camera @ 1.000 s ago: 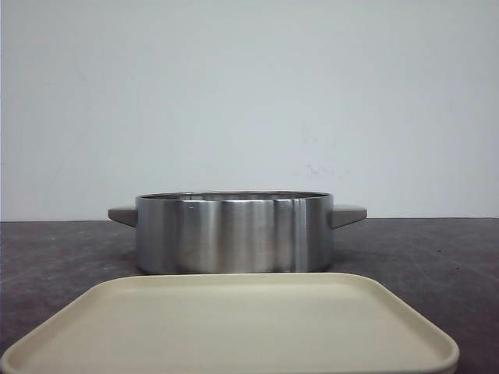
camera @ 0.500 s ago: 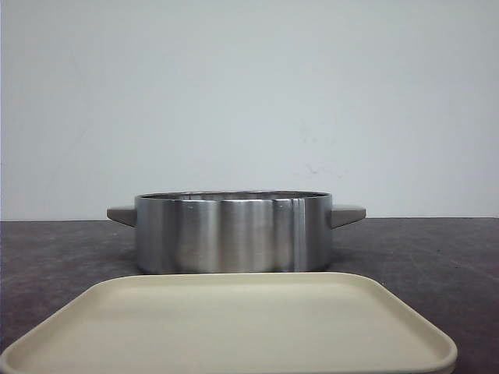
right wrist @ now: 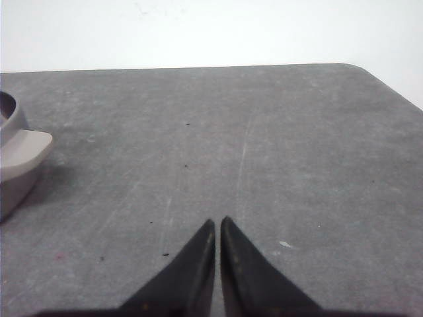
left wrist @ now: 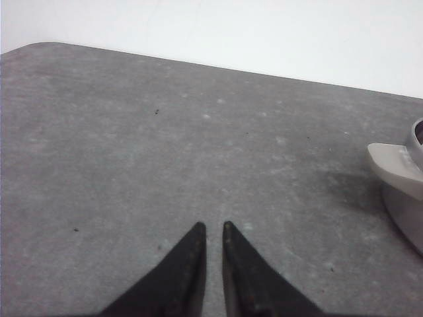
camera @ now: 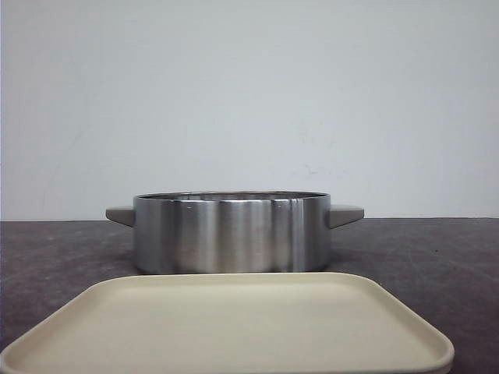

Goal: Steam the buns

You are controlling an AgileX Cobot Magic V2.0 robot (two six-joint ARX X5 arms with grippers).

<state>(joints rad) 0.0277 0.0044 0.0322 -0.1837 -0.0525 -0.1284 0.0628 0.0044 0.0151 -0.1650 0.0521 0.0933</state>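
Now the shiny pot [camera: 231, 232] sits at 12 o'clock past the tray [camera: 234, 327]; left gripper [left wrist: 214, 228] and right gripper [right wrist: 217, 221] pinch nearly closed (holding nothing).

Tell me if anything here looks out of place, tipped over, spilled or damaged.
Nothing stands out. The steel pot stands upright on the dark table, behind the cream tray, which lies flat and bare. No buns are in view. Both the left gripper and right gripper are shut over bare tabletop.

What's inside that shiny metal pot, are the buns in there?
Can't tell. The pot is seen side-on, so its wall hides the inside. No buns show anywhere, and the cream tray in front looks bare.
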